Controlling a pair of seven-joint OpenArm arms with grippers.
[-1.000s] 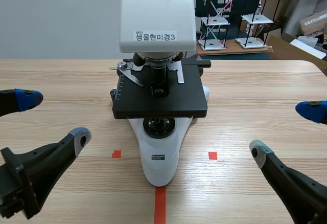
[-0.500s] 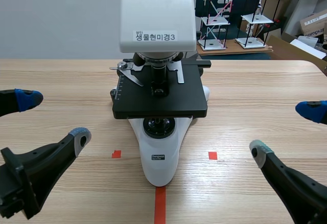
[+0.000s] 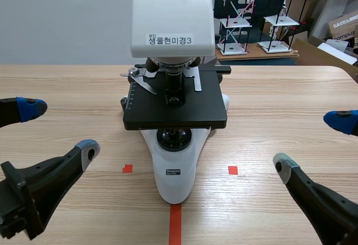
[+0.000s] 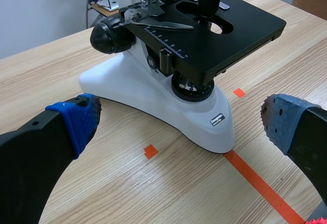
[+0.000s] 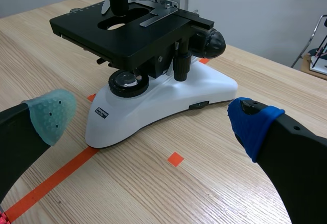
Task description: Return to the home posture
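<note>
1. White and black, the microscope point(image 3: 174, 116) stands in the middle of the wooden table point(image 3: 291, 99). Its rounded white base point(image 3: 176, 169) points toward me, with the tip resting over the end of the orange-red tape line point(image 3: 175, 222).
2. On my scene feed the black stage point(image 3: 201, 111) sits level above the base. A metal clip point(image 3: 142, 80) lies on top of it and an objective point(image 3: 173, 80) hangs over its centre opening.
3. Two small tape squares point(image 3: 127, 168) lie on the wood, one on each side of the base.
4. My left gripper point(image 3: 59, 128) hangs low at the left of the table, well apart from the microscope. Its fingers are spread wide and it holds and touches nothing. In the left wrist feed its blue pads point(image 4: 76, 119) frame the base from either side without contact.
5. My right gripper point(image 3: 310, 142) mirrors it at the right of the table, also spread wide and empty. In the right wrist feed one pad is grey-green point(image 5: 51, 114) and the other is blue point(image 5: 250, 124), and both are clear of the base.
</note>
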